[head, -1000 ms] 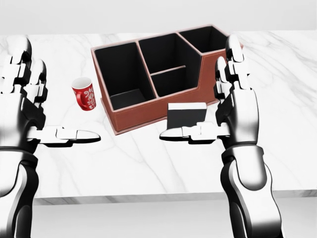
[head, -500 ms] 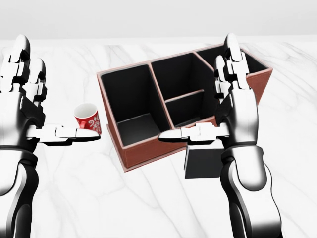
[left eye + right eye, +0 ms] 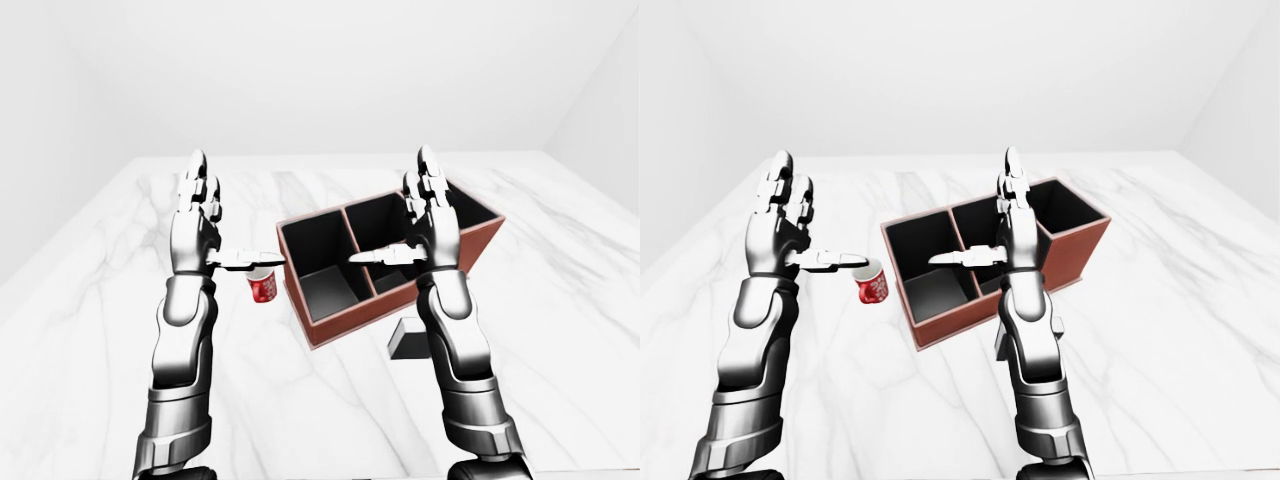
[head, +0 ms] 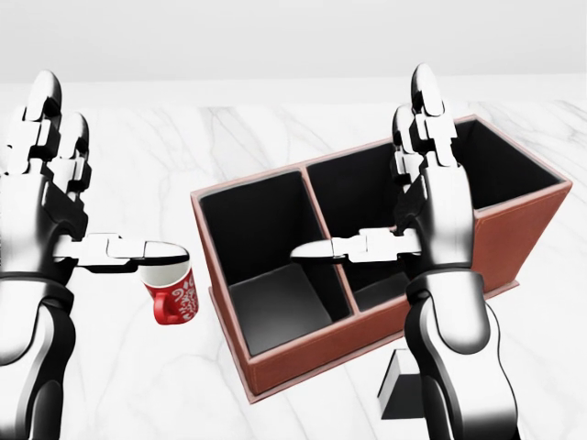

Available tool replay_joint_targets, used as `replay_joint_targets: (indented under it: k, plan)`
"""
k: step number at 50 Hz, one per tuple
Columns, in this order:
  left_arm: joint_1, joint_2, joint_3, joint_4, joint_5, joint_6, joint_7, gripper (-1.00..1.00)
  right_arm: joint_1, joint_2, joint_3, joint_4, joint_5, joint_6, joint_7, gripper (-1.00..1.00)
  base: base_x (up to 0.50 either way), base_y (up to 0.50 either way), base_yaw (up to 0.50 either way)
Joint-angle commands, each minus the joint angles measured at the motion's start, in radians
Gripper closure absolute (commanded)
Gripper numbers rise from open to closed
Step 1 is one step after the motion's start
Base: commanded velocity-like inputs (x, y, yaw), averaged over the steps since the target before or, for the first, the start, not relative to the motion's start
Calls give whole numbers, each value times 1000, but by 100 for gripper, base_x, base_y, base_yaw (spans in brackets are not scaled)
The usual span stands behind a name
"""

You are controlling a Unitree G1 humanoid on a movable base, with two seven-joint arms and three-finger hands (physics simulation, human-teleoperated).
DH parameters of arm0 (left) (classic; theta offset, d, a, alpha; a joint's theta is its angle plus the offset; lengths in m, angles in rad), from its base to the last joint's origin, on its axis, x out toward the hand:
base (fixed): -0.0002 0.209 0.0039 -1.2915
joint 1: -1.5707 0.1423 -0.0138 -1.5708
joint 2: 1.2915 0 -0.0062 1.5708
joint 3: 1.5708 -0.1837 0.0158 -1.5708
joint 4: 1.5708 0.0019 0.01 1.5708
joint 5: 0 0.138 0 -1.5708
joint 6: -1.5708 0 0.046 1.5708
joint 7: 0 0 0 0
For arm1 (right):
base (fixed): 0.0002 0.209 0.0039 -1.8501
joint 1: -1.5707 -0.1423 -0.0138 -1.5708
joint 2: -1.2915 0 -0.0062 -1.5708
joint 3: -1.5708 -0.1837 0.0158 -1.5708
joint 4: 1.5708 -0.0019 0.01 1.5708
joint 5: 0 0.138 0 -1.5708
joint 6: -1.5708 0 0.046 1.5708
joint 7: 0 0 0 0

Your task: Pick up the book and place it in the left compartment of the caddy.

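A white marble bench [image 3: 90,300] is seen from above, with two silver robot arms raised over it; the left hand [image 4: 46,197] is held upright with its fingers [image 4: 46,110] spread and the thumb stretched sideways, grasping nothing, and the right hand [image 4: 431,192] is held the same way, released and empty. A brown caddy [image 4: 275,362] with black compartments lies between and beneath the hands; its left compartment [image 4: 266,275] is seen to be empty. A small red cup [image 4: 172,293] stands just beside the caddy's left wall, under the left thumb. The book [image 4: 399,390], dark and flat-faced, stands on the bench just below the caddy's near wall in the head view, largely hidden behind the right forearm; more of it is shown in the left-eye view. Compared with a second ago, the whole picture has shifted; the caddy now fills more of the head view and the book has slid toward the bottom edge, so the camera is judged to have moved closer, not the things. The book is not yet picked up; a downward reach by the right hand is likely to be called for next.
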Motion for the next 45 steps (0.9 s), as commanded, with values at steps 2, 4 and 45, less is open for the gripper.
replay_joint_targets:
  k: [2,4,45]
  plan:
    - [3,-3,-1,2,0,0,0,-100,5,3,0,-9,7,0,-12,-100,0,0,0]
    - [4,-3,-1,9,-1,0,-1,-100,8,3,1,-14,9,0,-9,-100,0,0,0]
    - [7,-10,-10,-18,20,0,-3,-100,335,-198,-200,-226,-546,-175,700,-100,0,0,0]
